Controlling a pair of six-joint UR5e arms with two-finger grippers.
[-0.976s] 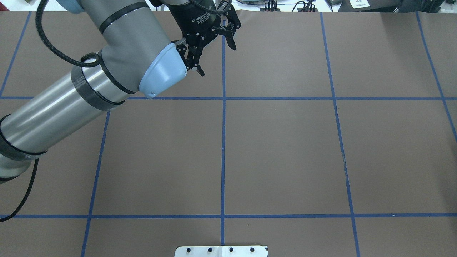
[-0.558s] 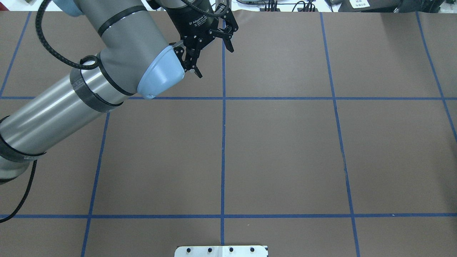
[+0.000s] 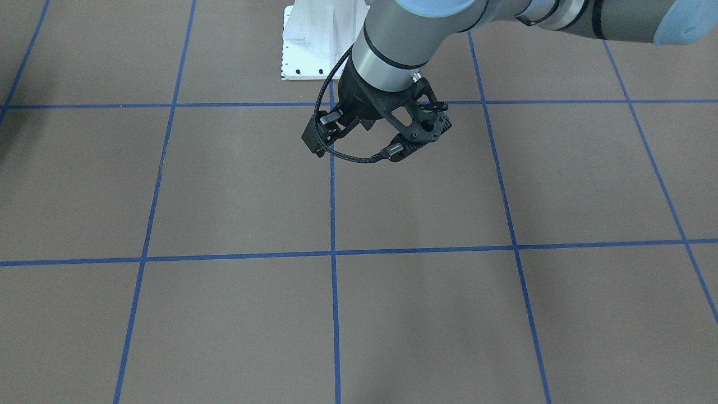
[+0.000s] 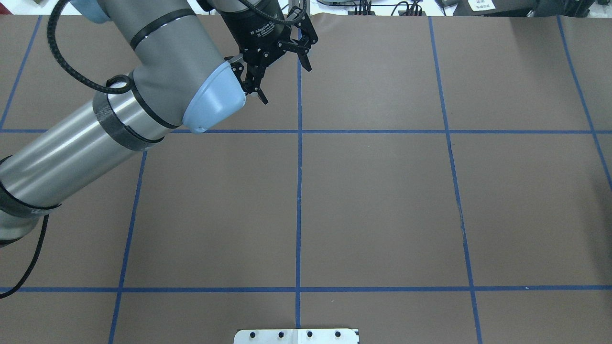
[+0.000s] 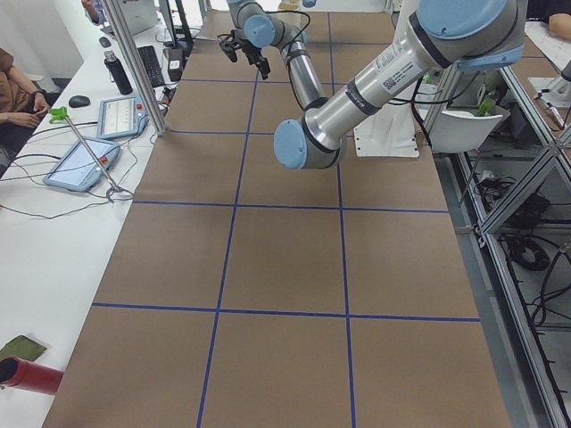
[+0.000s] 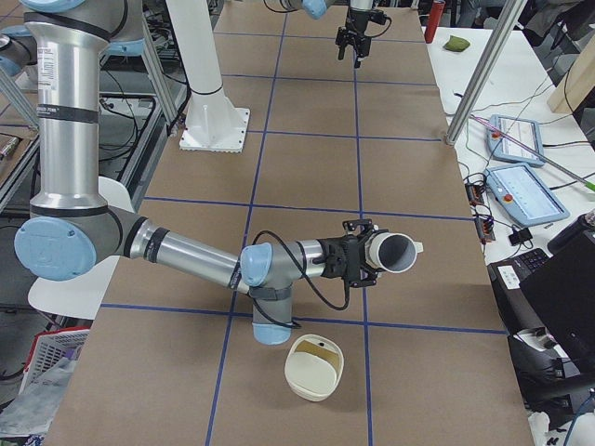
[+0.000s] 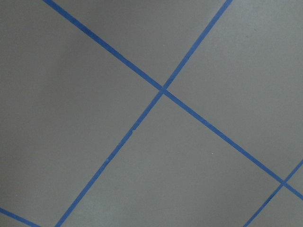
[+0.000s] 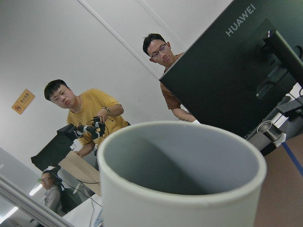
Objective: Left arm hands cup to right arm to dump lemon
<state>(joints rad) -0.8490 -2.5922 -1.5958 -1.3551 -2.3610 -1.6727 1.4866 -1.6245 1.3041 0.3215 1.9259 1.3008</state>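
Note:
My left gripper (image 4: 286,85) hangs open and empty over the far middle of the brown table; it also shows small in the exterior right view (image 6: 356,48). Its black wrist bracket (image 3: 418,120) with the looped cable shows in the front-facing view. The white cup (image 6: 402,251) lies tipped on its side at the tip of my right gripper (image 6: 375,260), above the table, mouth toward the operators' side. That gripper is closed on the cup. The right wrist view shows the cup's (image 8: 180,189) grey inside with no lemon visible. The lemon is not clearly in view.
A cream bowl (image 6: 299,383) sits on the table below and in front of the cup, with a dull yellowish patch inside. Two tablets (image 6: 521,139) and a metal post (image 6: 483,74) stand past the far table edge. A white base plate (image 4: 296,336) sits near the robot.
My left gripper has drifted slightly to the left in the overhead view and stays open and empty.

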